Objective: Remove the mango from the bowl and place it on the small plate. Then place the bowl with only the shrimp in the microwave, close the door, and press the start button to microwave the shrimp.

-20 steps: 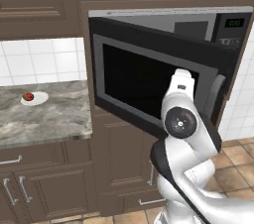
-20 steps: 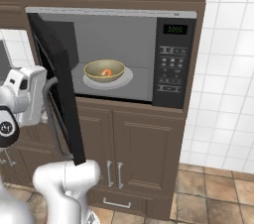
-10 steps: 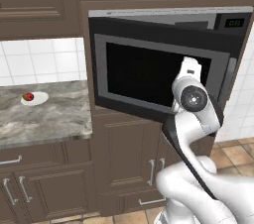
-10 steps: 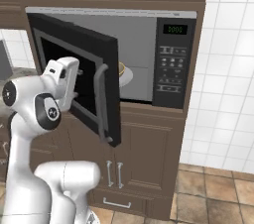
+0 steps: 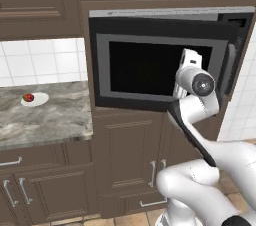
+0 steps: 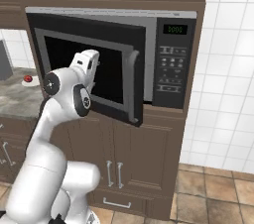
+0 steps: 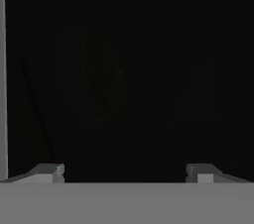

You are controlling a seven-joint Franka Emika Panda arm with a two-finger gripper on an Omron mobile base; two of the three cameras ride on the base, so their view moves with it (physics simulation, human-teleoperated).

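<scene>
The microwave point(image 6: 171, 20) has its black door point(image 5: 150, 70) swung nearly to, still ajar on the handle side in the right base view, where the door point(image 6: 64, 64) stands out from the frame. My gripper point(image 5: 189, 66) rests against the door's dark window, also seen as my gripper point(image 6: 93, 65) from the right. In the hand view my gripper point(image 7: 126, 173) is open, its fingertips point(image 7: 49, 172) wide apart with only the dark glass ahead. The mango point(image 5: 29, 98) lies on the small plate point(image 5: 41, 99) on the counter. Bowl and shrimp are hidden behind the door.
The button panel point(image 6: 170, 69) with green display sits right of the door, beside the curved bar handle point(image 6: 133, 86). A marble counter point(image 5: 50, 120) lies to the left. Brown cabinet doors point(image 6: 144, 163) stand below and above the microwave.
The door has swung much further toward shut, with my hand riding against its window. The bowl, seen inside a second ago, is now covered by the door.
</scene>
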